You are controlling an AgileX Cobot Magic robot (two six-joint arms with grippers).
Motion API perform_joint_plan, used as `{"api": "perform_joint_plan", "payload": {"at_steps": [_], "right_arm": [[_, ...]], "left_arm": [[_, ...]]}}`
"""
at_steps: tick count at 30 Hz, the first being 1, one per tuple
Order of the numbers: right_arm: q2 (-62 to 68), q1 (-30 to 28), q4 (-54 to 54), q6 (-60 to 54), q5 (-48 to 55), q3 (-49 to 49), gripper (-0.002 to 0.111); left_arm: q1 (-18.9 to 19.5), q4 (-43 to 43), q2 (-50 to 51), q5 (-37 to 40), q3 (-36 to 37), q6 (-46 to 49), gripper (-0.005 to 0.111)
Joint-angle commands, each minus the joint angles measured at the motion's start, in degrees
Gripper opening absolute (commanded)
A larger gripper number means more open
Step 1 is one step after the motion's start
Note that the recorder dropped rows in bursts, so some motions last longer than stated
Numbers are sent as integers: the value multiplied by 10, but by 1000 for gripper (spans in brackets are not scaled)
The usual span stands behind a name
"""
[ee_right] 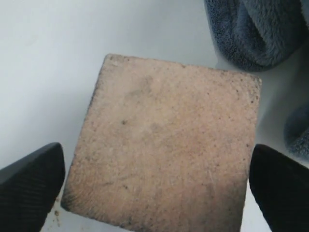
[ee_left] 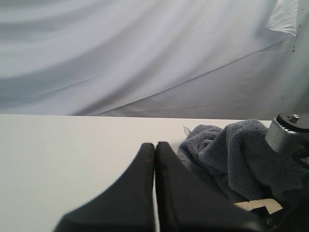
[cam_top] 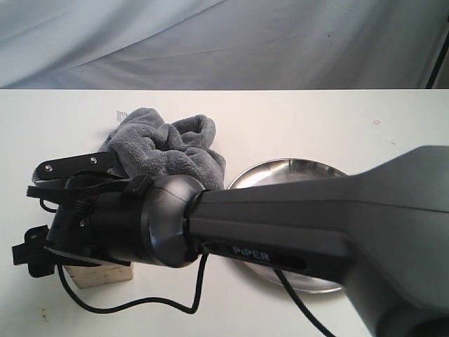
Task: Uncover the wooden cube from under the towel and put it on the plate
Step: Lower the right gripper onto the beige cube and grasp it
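The wooden cube [ee_right: 164, 145] lies bare on the white table, its worn tan top face filling the right wrist view. My right gripper [ee_right: 155, 191] is open and straddles the cube, one black fingertip [ee_right: 31, 186] on each side, close to its edges. In the exterior view this gripper [cam_top: 63, 210] reaches across to the front left, hiding most of the cube [cam_top: 105, 275]. The grey towel [cam_top: 165, 147] lies crumpled just behind it. My arm partly covers the steel plate [cam_top: 291, 172]. My left gripper [ee_left: 154, 147] is shut, empty, held up well above the table.
A black cable [cam_top: 133, 303] loops over the table in front of the cube. A pale cloth backdrop [cam_top: 224, 42] hangs behind the table's far edge. The left gripper does not show in the exterior view.
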Motion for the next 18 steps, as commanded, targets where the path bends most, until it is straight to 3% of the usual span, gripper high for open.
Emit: {"api": "perform_joint_plan", "payload": {"at_steps": [1, 13, 18], "right_arm": [[0, 4, -5, 3, -8, 4, 88], [-13, 5, -3, 3, -9, 4, 65], [-30, 5, -12, -8, -4, 4, 65]], "left_arm": [[0, 0, -1, -1, 3, -2, 1], [0, 0, -1, -1, 3, -1, 1], [0, 0, -1, -1, 3, -1, 1]]}}
